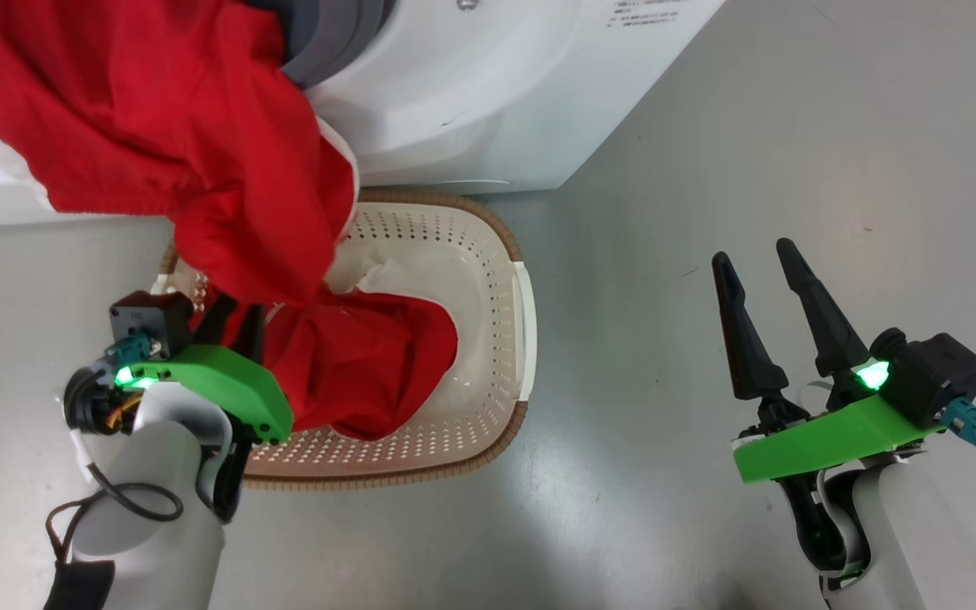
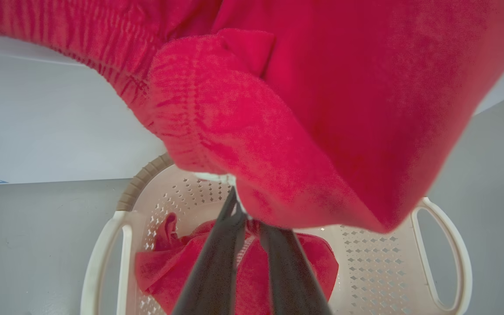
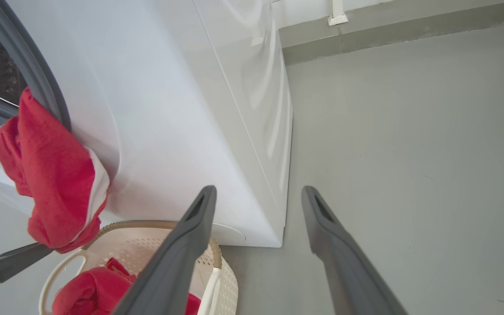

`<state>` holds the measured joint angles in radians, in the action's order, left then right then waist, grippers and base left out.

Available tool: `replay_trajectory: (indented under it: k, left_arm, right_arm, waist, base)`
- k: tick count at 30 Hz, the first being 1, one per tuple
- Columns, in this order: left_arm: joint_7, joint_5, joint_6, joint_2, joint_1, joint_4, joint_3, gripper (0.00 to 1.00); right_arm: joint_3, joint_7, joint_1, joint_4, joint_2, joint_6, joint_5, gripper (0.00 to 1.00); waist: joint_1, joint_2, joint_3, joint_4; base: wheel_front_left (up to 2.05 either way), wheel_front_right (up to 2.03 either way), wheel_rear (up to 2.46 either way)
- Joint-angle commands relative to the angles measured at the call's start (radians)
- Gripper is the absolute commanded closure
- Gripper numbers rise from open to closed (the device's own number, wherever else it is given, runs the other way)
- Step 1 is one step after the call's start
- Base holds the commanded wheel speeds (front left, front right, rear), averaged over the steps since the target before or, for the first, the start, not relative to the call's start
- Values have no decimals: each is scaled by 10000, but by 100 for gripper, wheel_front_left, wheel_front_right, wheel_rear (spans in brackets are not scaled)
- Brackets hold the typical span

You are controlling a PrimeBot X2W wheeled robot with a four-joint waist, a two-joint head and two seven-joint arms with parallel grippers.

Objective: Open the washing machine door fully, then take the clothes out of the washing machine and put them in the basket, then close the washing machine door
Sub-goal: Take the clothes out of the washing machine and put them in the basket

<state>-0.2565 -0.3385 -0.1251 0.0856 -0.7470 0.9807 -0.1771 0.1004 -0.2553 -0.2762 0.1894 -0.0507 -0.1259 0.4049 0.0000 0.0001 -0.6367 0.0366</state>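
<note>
Floor [image 1: 793,127]: grey, smooth, seamless coating, slight sheen; same finish in both wrist views. Condition fair. Small dark speck [image 1: 867,228] and short thin scuff [image 1: 690,272] noted in head view; a few more faint specks in right wrist view.

Wall [image 3: 304,11]: white, seen at top of right wrist view. Base carries a grey-green skirting band [image 3: 387,30], darker than floor, top edge straight. White fitting [image 3: 336,13] fixed to wall just above the band; type unclear, too small to tell.

Light: soft, diffuse, even overall. Pale blurred glare patch on floor, lower centre of head view. Shadows faint, no hard edges.
</note>
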Motion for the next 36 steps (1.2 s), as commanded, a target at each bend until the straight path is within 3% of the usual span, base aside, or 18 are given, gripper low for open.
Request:
replay_trajectory:
  k: [1, 16, 36]
  left_arm:
    - [-53, -105, -56, 401, 54, -158, 158, 0]
    - [-53, -311, -56, 411, 659, -1301, 460, 0]
    - [-53, 486, -56, 290, 3236, -5506, 1898, 0]
  right_arm:
    - [207, -65, -58, -219, 5, -48, -28, 0]
    - [117, -65, -49, -130, 5, -48, -167, 0]
    - [-47, -65, 418, 13, 5, -48, -390, 0]
  waist:
    - [0, -1, 4, -21]
    - [0, -1, 218, -279]
    - [0, -1, 1070, -582]
  base:
    - [0, 0, 0]
    - [0, 0, 0]
    - [0, 0, 0]
